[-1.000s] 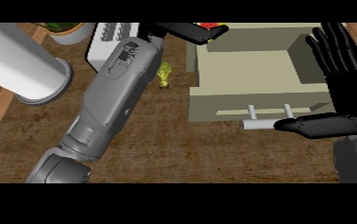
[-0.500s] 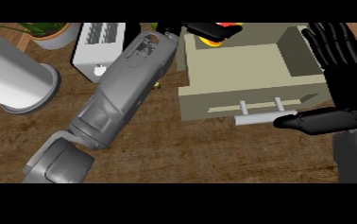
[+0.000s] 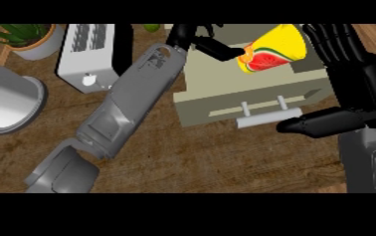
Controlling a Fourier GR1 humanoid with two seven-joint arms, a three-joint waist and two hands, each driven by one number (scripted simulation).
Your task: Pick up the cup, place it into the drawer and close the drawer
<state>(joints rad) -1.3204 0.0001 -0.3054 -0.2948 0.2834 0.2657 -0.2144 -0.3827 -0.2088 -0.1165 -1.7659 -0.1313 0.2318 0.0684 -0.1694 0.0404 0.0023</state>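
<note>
1. left hand (image 3: 197,37) at twelve o'clock, fingers touching the cup (image 3: 273,51); whether they clamp it i cannot tell.
2. cup tilted over the open drawer (image 3: 249,93).
3. right hand (image 3: 339,75) at three o'clock, fingers straight and apart.

There is one cup (image 3: 273,49), one drawer (image 3: 249,103), one toaster (image 3: 88,56), one plant (image 3: 28,37), one silver pot (image 3: 16,103), and two hands: left (image 3: 197,37), right (image 3: 345,75).

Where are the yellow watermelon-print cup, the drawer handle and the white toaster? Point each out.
Yellow watermelon-print cup (image 3: 273,51): head view, on its printed side wall.
Pale bar-shaped drawer handle (image 3: 266,117): head view, mid-bar.
White boxy toaster (image 3: 86,56): head view, on its top face.
</note>
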